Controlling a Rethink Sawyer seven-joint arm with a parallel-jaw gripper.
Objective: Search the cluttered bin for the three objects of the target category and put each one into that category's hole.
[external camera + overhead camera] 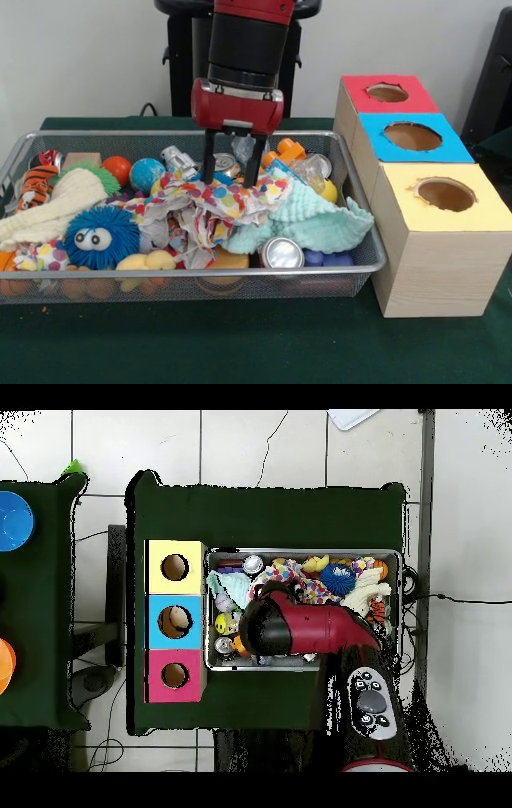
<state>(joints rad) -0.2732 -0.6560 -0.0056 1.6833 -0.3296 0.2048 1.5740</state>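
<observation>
polka-dot cloth (216, 210) lies crumpled mid wire bin (352, 152), on green counter (256, 344). mint waffle cloth (316, 220) just beside it, toward boxes. cream knitted cloth (52, 210) at bin's opposite end, beside blue fuzzy ball (100, 236). gripper (232, 178) hangs over polka-dot cloth, jaws apart, tips just above fabric. yellow-panelled hole (445, 194) in nearest box, empty.
</observation>
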